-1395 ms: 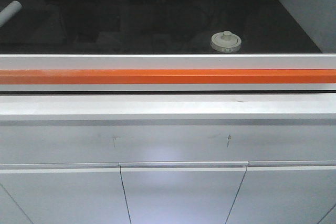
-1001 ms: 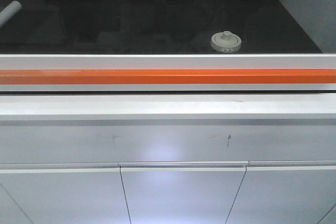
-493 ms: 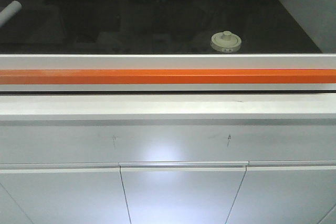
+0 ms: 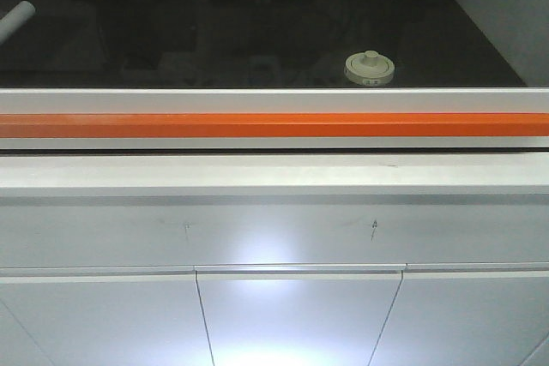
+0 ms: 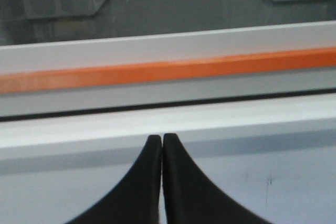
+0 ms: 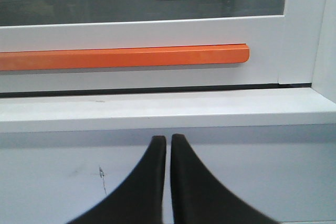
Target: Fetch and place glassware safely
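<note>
Cream-lidded glass jar [image 4: 370, 68] sits right of centre in the upper frame, on the dark surface behind the orange bar [image 4: 274, 124], unmoved from earlier. Glare on the cabinet doors [image 4: 292, 323] at bottom centre has brightened. Left gripper [image 5: 161, 139] is pressed closed and empty; right gripper [image 6: 168, 140] is a sliver apart, empty.

An orange bar [image 4: 274, 124] above white cabinet doors [image 4: 296, 319]; black worktop [image 4: 240, 32] behind.

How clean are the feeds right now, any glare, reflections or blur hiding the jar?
Front view: bright glare patch low on the cabinet door; faint reflections across the dark surface, yet the jar reads clearly. Left wrist view: soft, the orange bar has smeared edges. Right wrist view: sharper, no glare, jar not in frame.
</note>
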You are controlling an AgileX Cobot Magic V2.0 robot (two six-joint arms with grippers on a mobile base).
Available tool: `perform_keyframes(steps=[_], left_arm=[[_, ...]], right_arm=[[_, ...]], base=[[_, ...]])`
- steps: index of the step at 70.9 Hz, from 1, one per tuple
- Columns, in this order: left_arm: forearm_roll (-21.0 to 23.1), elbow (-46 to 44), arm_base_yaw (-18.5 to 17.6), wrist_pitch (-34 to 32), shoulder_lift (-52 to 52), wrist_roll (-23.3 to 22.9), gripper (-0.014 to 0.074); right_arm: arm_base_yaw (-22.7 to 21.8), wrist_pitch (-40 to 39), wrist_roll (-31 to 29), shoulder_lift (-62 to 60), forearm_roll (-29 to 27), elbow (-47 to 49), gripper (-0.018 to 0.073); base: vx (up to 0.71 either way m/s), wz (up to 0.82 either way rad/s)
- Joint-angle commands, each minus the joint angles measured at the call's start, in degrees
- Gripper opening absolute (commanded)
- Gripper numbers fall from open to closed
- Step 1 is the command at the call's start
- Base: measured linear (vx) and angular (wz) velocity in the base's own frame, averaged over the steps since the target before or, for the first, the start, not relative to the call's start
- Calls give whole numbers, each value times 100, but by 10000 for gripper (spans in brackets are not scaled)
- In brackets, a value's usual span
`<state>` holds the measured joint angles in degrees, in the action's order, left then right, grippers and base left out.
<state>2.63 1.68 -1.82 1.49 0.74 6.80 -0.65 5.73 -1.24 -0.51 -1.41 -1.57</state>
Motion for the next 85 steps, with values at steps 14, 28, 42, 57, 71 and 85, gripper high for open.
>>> perform_keyframes(steps=[14, 28, 42, 57, 71, 85], left_arm=[[110, -440, -18, -2353, -83, -452, -7], [93, -2029, -18, -1754, -1129, -458, -7], [94, -3450, -18, -1795, -2716, -412, -7], [93, -4138, -18, -2042, -4299, -423, -7], [93, -4156, -18, -2059, -5212, -499, -7], [109, -4150, -18, -1897, -5669, -503, -7]], right_arm=[[-27, -1383, 22, -56, 11, 240, -3], [-27, -1298, -3, 617, 17, 1595, -3], [-27, -1204, -402, 2100, 62, 3083, -3], [-27, -1211, -376, 3811, -4, 4008, -3], [-27, -1384, -382, 4940, -4, 4047, -3], [-27, -1376, -207, 5566, -138, 4035, -3]], base=[[0, 0], [0, 0], [0, 0], [0, 0], [0, 0], [0, 0]])
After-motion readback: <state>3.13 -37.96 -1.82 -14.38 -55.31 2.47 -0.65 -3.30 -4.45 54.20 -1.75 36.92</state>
